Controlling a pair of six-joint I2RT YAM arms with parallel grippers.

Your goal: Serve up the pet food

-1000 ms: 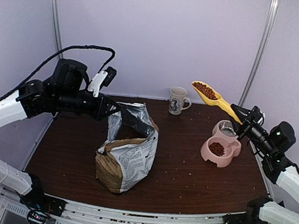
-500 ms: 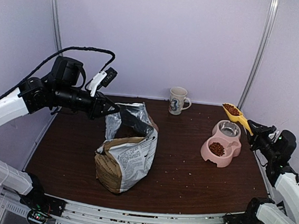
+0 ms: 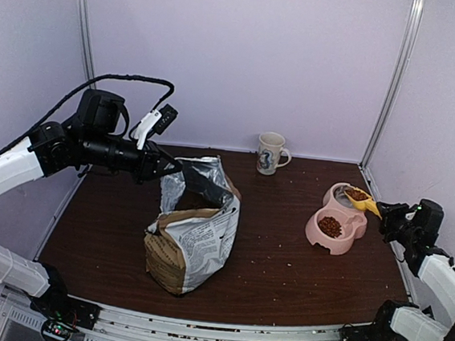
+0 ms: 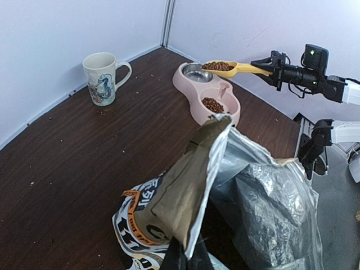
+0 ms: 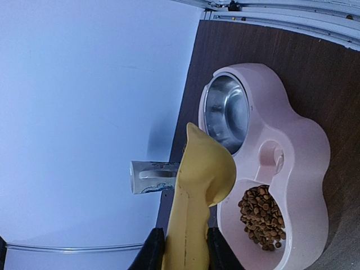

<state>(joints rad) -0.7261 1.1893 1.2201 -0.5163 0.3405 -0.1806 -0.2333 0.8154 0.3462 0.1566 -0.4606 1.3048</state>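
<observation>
Pet food fills the head of a yellow scoop (image 3: 363,201), whose handle is clamped in my right gripper (image 3: 388,212), shut on it. The scoop (image 4: 233,68) hangs level just above the steel compartment of the pink double bowl (image 3: 315,231), its kibble (image 4: 218,66) still heaped. From the right wrist I see the scoop's underside (image 5: 199,191) between my jaws (image 5: 185,247). More pet food (image 5: 261,216) lies in the bowl's near compartment. My left gripper (image 3: 167,167) is shut on the rim of the open brown bag (image 3: 193,236), holding the rim (image 4: 188,185) up.
A white mug (image 3: 271,153) stands at the back wall, left of the bowl. Stray crumbs dot the dark tabletop. The enclosure walls and a corner post (image 3: 391,81) stand close behind and to the right of the bowl.
My right arm has carried the loaded scoop down and to the right, from high near the mug to just over the steel compartment. The left arm and bag have barely shifted.
</observation>
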